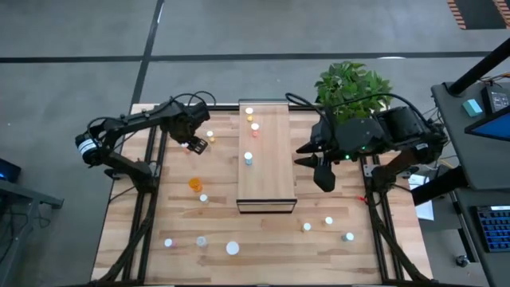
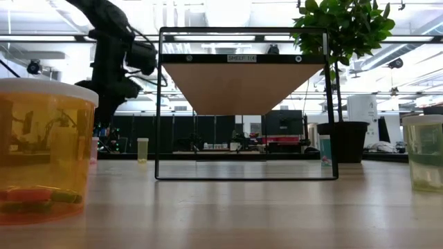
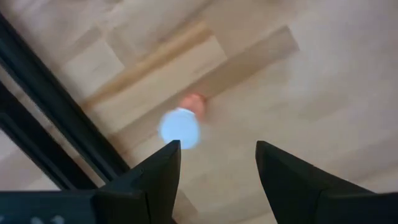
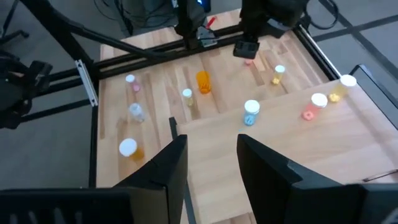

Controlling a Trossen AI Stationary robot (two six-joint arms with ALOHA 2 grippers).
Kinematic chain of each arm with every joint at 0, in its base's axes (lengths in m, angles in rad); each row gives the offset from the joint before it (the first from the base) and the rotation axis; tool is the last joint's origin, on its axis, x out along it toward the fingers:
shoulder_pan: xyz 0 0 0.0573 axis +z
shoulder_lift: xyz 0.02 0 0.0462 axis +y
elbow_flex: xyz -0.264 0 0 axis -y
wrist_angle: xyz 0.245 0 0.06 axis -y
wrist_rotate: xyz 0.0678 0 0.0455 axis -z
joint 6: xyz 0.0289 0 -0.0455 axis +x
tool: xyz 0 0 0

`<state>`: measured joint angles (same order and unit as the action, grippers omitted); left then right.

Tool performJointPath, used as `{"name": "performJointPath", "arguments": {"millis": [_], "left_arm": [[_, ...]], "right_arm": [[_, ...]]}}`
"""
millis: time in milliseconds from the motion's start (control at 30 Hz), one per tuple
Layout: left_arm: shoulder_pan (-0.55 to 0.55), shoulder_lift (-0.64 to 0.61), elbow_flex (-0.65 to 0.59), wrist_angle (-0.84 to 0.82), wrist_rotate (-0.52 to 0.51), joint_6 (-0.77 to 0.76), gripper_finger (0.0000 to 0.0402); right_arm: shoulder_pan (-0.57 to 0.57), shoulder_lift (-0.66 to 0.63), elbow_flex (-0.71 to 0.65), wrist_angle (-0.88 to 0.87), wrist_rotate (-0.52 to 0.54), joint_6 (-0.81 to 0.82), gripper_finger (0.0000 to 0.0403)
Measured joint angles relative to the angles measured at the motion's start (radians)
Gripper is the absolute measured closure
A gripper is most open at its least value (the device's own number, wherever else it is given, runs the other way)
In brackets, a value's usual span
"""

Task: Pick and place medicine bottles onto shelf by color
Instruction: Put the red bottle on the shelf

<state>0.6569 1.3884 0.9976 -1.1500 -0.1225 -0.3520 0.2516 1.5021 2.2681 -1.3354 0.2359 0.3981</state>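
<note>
My left gripper (image 1: pixel 194 144) hangs open over the table, left of the shelf (image 1: pixel 267 179). In the left wrist view a small orange-pink bottle with a white cap (image 3: pixel 181 126) stands on the table just ahead of the open fingers (image 3: pixel 217 168), untouched. A yellow bottle (image 1: pixel 210 138) stands next to it. On the shelf board stand a yellow bottle (image 1: pixel 249 112), an orange one (image 1: pixel 256 127) and a pale blue one (image 1: pixel 248 158). My right gripper (image 1: pixel 323 177) is open and empty at the shelf's right edge, its fingers above the board (image 4: pixel 211 162).
More bottles stand on the table: a larger orange one (image 1: pixel 195 184), several small ones near the front edge (image 1: pixel 201 240), and a larger white-capped one (image 1: pixel 232 248). A potted plant (image 1: pixel 352 88) stands at the far right. Dark frame rails (image 1: pixel 147 199) run along both table sides.
</note>
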Motion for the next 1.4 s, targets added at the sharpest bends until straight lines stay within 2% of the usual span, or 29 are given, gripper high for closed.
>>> {"name": "performJointPath", "arguments": {"millis": [133, 600, 967, 1400], "left_arm": [[0.027, -0.001, -0.005, 0.034, -0.051, 0.021, 0.0210], [0.069, -0.001, -0.107, 0.101, -0.042, 0.017, 0.0210], [0.069, -0.001, -0.123, 0.145, -0.040, 0.010, 0.0212], [0.070, -0.001, -0.155, 0.156, -0.041, 0.011, 0.0286]], "right_arm": [[0.004, 0.005, -0.001, 0.001, 0.000, 0.001, 0.0274], [0.006, 0.007, -0.001, 0.001, 0.000, 0.002, 0.0275], [0.006, 0.007, -0.001, 0.002, 0.000, 0.002, 0.0275], [0.006, 0.007, -0.001, 0.002, 0.000, 0.002, 0.0275]]}}
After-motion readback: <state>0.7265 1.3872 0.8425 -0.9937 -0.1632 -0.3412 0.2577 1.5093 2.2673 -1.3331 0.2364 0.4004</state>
